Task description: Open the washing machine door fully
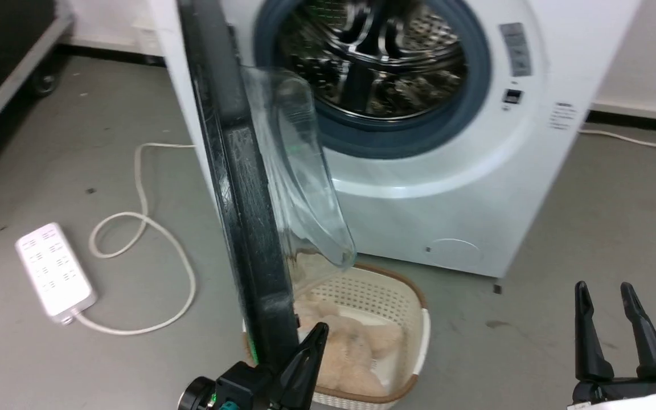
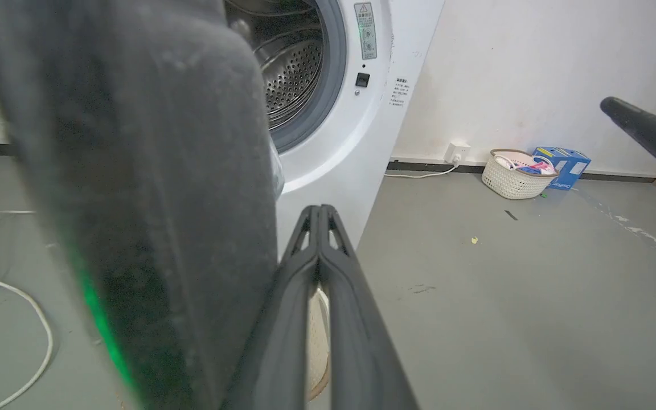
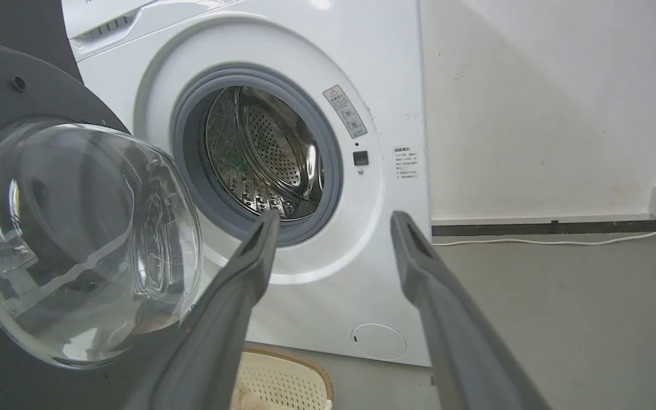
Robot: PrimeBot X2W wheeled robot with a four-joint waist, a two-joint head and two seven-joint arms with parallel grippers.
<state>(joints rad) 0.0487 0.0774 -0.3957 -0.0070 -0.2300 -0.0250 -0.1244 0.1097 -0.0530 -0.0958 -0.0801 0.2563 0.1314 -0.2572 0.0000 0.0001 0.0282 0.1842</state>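
The white washing machine [image 1: 476,171] stands with its grey-gasketed steel drum [image 1: 373,57] uncovered. The washing machine door [image 1: 242,216], black with a bulging clear glass bowl [image 1: 299,171], is swung out edge-on towards me. My left gripper [image 1: 319,330] is shut on nothing, just right of the door's lower edge on its glass side; whether it touches the door [image 2: 134,199] I cannot tell. In the left wrist view its fingers [image 2: 319,213] are pressed together. My right gripper [image 1: 604,287] is open at the lower right, well away from the door, facing the drum [image 3: 259,154] and door [image 3: 77,239].
A white lattice basket [image 1: 373,293] with a beige plush toy sits on the floor under the door. A white power strip [image 1: 54,267] and its looping cable [image 1: 146,222] lie to the left. Against the far wall stand a small basket [image 2: 513,173] and a blue box [image 2: 564,162].
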